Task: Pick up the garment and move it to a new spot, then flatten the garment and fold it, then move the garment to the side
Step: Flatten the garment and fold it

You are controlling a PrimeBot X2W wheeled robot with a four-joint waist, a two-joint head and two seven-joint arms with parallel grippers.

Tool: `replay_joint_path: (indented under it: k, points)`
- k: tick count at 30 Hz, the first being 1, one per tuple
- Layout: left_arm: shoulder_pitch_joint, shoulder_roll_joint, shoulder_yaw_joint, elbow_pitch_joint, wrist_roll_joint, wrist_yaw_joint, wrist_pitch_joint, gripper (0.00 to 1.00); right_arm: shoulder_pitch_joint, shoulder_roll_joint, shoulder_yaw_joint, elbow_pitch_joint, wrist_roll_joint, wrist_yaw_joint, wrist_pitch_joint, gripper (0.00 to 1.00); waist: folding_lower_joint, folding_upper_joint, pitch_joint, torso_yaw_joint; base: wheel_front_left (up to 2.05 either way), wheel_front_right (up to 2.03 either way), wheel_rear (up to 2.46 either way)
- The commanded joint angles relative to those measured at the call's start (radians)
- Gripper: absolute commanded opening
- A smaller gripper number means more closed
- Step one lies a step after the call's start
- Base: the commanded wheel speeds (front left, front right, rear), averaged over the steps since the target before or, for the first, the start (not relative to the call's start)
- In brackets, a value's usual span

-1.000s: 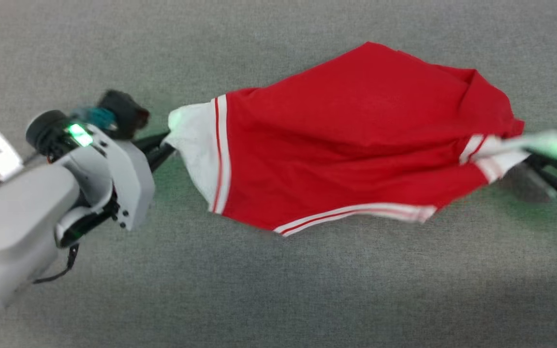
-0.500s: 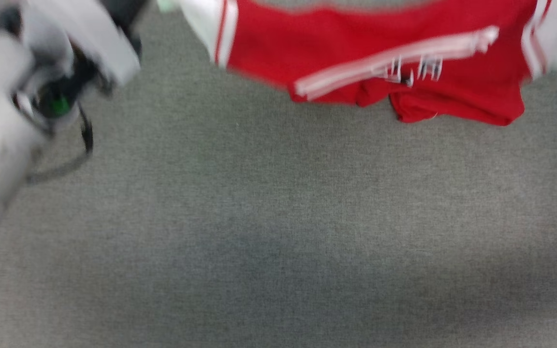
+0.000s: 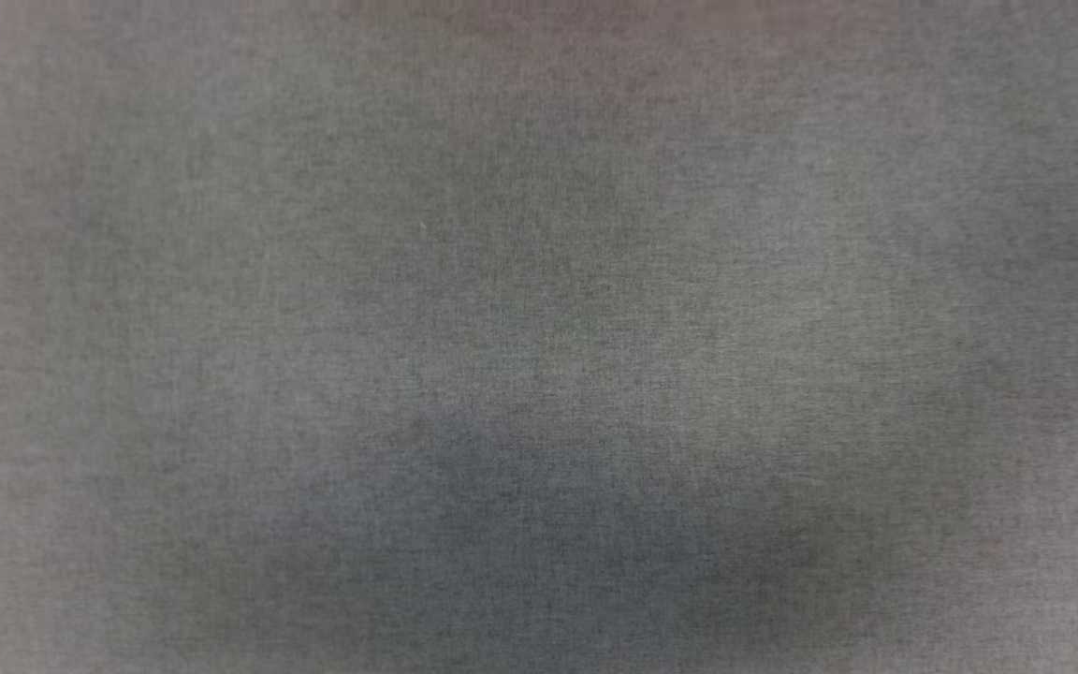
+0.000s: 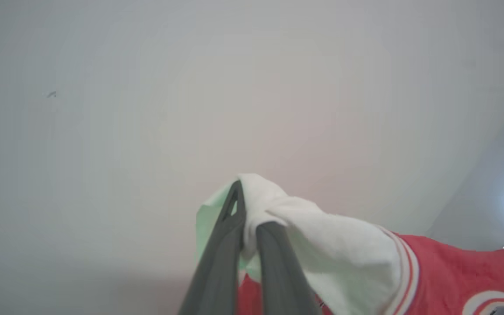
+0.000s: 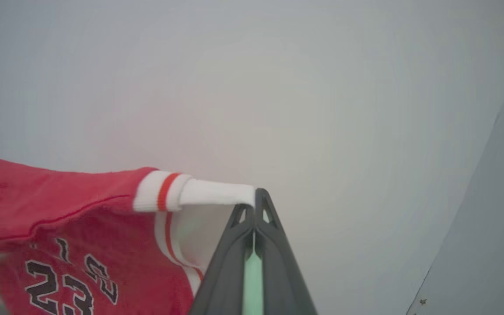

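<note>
The garment [image 4: 453,275] is a red jersey with white sleeve panels and red-and-white striped bands, held up in the air between both arms. In the left wrist view my left gripper [image 4: 245,205] is shut on a bunched white sleeve end. Seen from the right wrist, my right gripper [image 5: 256,197] is shut on the other white sleeve edge, and the garment [image 5: 59,227] hangs to the left of it, showing the black number 23. The head view looks down at bare grey fabric surface [image 3: 539,337].
Behind the held garment both wrist views face a plain pale wall [image 4: 190,87]. A darker panel edge [image 5: 497,218] runs down the right side of the right wrist view. A soft shadow [image 3: 548,524] lies low on the grey surface.
Both arms have lifted the garment up and out of the top of the head view; a second ago it was stretched just above the grey surface.
</note>
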Motion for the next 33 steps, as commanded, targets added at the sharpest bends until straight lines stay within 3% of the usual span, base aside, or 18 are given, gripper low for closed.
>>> replay_joint_path:
  k: [1, 8, 17, 22, 27, 33]
  points:
    - [0.011, 0.010, 0.006, -0.011, -0.003, -0.006, -0.007, 0.00, 0.012, -0.002, 0.011, 0.007, 0.005, -0.002, -0.009, 0.00, 0.0000, 0.0000, -0.028, -0.005, 0.00, 0.00, 0.00]
    - [0.252, 0.109, -0.035, -0.217, -0.070, -0.007, 0.085, 0.00, 0.193, -0.077, 0.121, -0.077, 0.080, -0.002, -0.021, 0.00, 0.0000, 0.0000, -0.071, -0.003, 0.00, 0.00, 0.00]
    - [0.701, 0.308, -0.125, -0.531, -0.193, -0.007, 0.248, 0.00, 0.638, -0.300, 0.228, -0.396, 0.233, -0.002, 0.067, 0.00, 0.0000, 0.0000, -0.132, 0.017, 0.00, 0.00, 0.00]
    - [0.859, 0.424, -0.184, -0.672, -0.183, -0.007, 0.307, 0.00, 0.891, -0.429, 0.240, -0.602, 0.316, -0.002, 0.136, 0.00, 0.0000, 0.0000, -0.170, 0.026, 0.00, 0.00, 0.00]
    - [0.953, 0.499, -0.230, -0.787, -0.151, -0.007, 0.332, 0.00, 1.106, -0.541, 0.216, -0.756, 0.373, -0.002, 0.193, 0.00, 0.0000, 0.0000, -0.197, 0.029, 0.00, 0.00, 0.00]
    - [1.027, 0.590, -0.259, -0.888, -0.132, -0.006, 0.328, 0.00, 1.290, -0.600, 0.162, -0.847, 0.391, -0.002, 0.252, 0.00, 0.0000, 0.0000, -0.209, 0.020, 0.00, 0.00, 0.00]
